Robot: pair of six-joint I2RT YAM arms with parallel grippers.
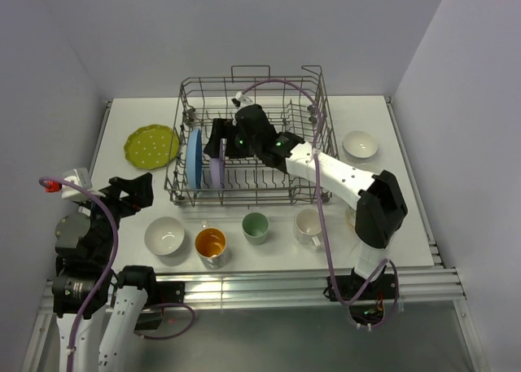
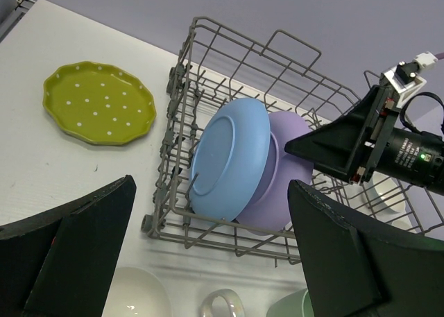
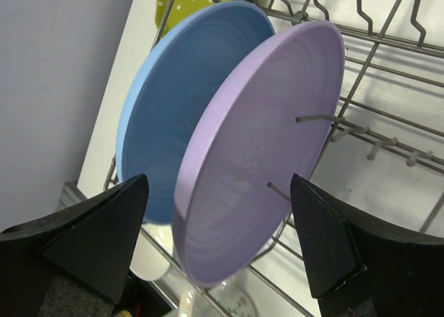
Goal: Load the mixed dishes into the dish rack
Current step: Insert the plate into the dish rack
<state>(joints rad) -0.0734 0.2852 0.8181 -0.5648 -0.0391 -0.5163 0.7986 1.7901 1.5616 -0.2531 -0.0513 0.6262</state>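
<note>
"Where is your right hand?"

"My right hand [image 3: 218,185] is inside the large grey wire dish rack [image 1: 244,199], which sits at the middle of the white worktop's [image 1: 407,225] far edge. Its fingers are spread wide, one on each side of the round lavender plate [image 3: 263,143]. They are released and grip nothing."

"How does that plate sit?"

"It stands on edge among the upright tines [image 3: 316,118] at the rack's left end, tilted. The round blue plate [image 3: 173,116] is just beside it on the left, leaning the same way."

"And your other hand?"

"My left hand [image 1: 130,191] hovers by the worktop's left edge, towards the near left corner. Its fingers are wide apart and it holds nothing."

"What lies outside the rack?"

"A scalloped yellow-green plate [image 1: 151,146] with white dots lies flat near the left edge, just left of the rack. Along the near edge, from left to right, stand a white bowl [image 1: 165,235], a cup with an orange inside [image 1: 210,243], a pale green cup [image 1: 256,226] and a white mug [image 1: 308,225]. A second white bowl [image 1: 359,144], smaller, sits towards the right edge, right of the rack."
</note>
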